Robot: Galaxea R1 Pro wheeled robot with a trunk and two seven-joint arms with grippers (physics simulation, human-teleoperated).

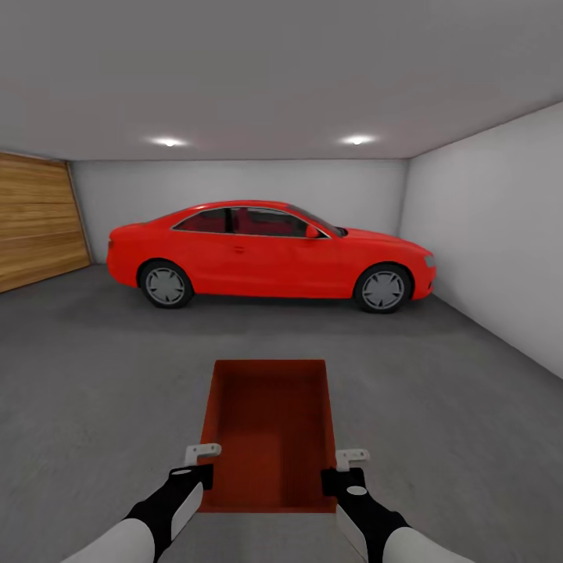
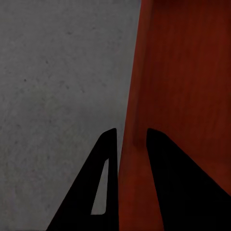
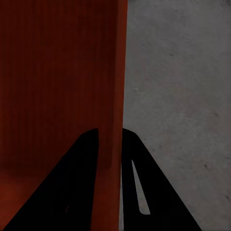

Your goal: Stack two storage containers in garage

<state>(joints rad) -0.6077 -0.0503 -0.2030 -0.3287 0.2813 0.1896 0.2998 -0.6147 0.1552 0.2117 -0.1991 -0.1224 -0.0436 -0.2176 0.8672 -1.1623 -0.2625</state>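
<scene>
While both claws are pinching the near end of the plain red-orange open-topped storage container [image 1: 268, 426], the left gripper [image 1: 200, 467] is straddling its left wall and the right gripper [image 1: 345, 467] its right wall, one finger inside and one outside. Its long axis is pointing straight ahead, toward the red car [image 1: 270, 254]. Under it the dark grey concrete floor [image 1: 102, 375] is lying bare, so I judge lowering comes next.
</scene>
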